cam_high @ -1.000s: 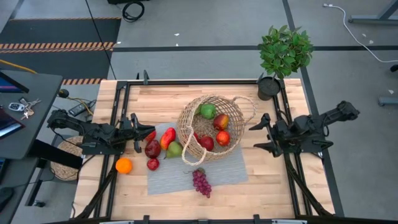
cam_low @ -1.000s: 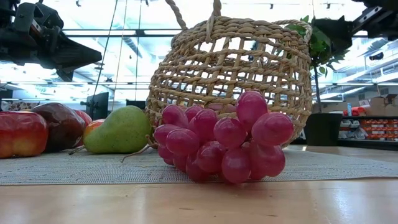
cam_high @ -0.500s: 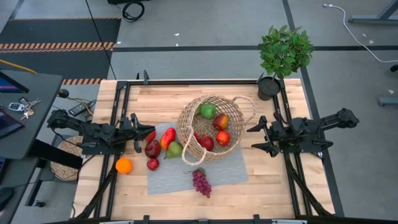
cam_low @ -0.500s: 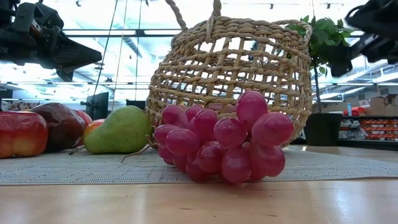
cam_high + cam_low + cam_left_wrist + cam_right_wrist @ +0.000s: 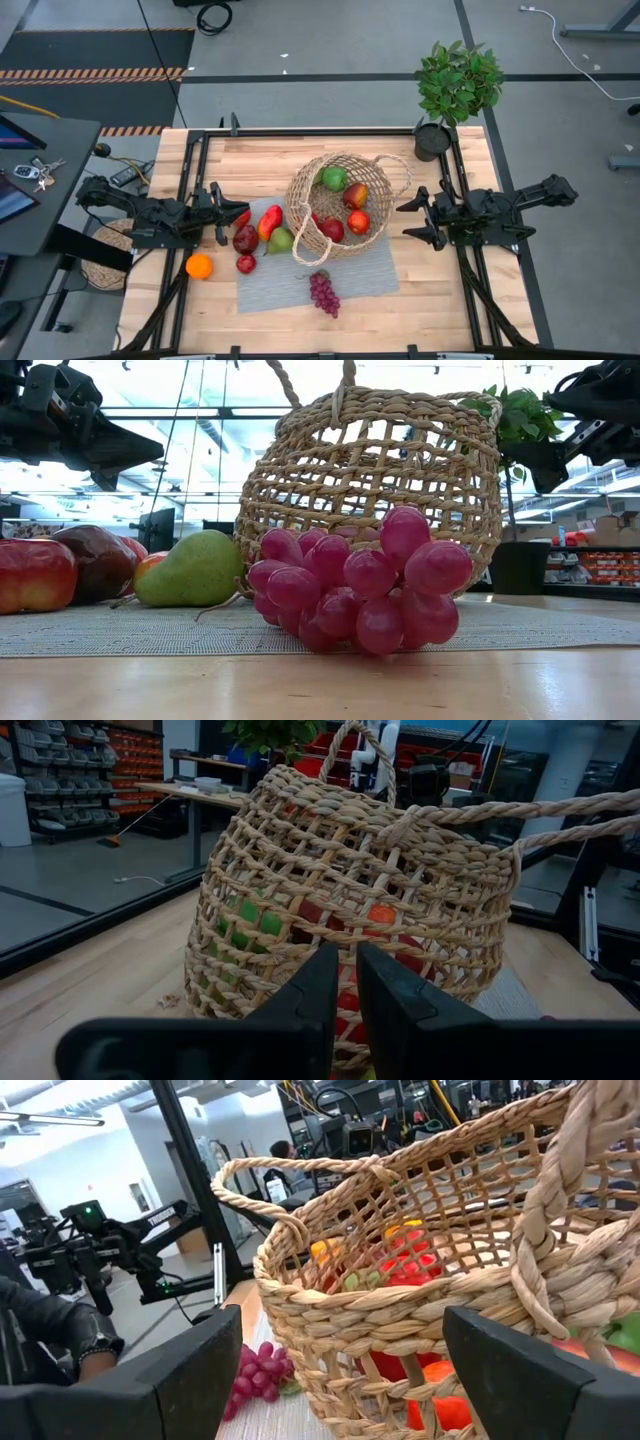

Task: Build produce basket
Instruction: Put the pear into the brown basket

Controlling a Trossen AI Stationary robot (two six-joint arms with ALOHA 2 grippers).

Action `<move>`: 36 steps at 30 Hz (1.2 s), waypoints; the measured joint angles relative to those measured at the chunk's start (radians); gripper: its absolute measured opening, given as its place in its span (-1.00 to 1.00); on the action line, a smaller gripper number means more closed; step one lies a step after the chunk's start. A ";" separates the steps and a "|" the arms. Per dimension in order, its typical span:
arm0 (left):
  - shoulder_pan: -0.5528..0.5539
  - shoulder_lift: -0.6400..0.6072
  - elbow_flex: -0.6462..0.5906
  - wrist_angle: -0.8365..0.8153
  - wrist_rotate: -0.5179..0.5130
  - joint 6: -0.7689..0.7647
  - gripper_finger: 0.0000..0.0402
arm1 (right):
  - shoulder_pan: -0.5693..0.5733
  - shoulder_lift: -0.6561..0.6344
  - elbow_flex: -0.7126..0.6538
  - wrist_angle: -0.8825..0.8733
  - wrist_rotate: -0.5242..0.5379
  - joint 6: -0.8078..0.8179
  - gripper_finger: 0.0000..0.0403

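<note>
The tan wicker basket stands on a grey mat and holds a green apple and several red fruits. On the mat to its left lie a red pepper, a green pear and dark red apples. An orange rests on the wood, and purple grapes lie on the mat's near edge. My left gripper is shut and hovers above the fruits to the left of the basket. My right gripper is open and hovers to the right of the basket.
A potted green plant stands at the table's far right corner. A black frame runs around the table top. Bare wood lies near the front edge. A flat woven mat lies off the table's left side.
My right gripper has come down somewhat and shifted a little toward the basket, staying open. The left arm, the basket and the fruits have kept still.
</note>
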 joint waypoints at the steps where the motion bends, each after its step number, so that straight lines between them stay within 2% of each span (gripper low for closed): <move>1: 0.000 0.000 0.000 0.000 0.000 0.000 -0.76 | 0.000 0.000 0.000 0.000 0.000 0.001 0.73; 36: 0.000 0.000 0.000 0.000 0.000 0.000 -0.76 | 0.000 0.000 0.001 0.000 0.001 -0.001 0.73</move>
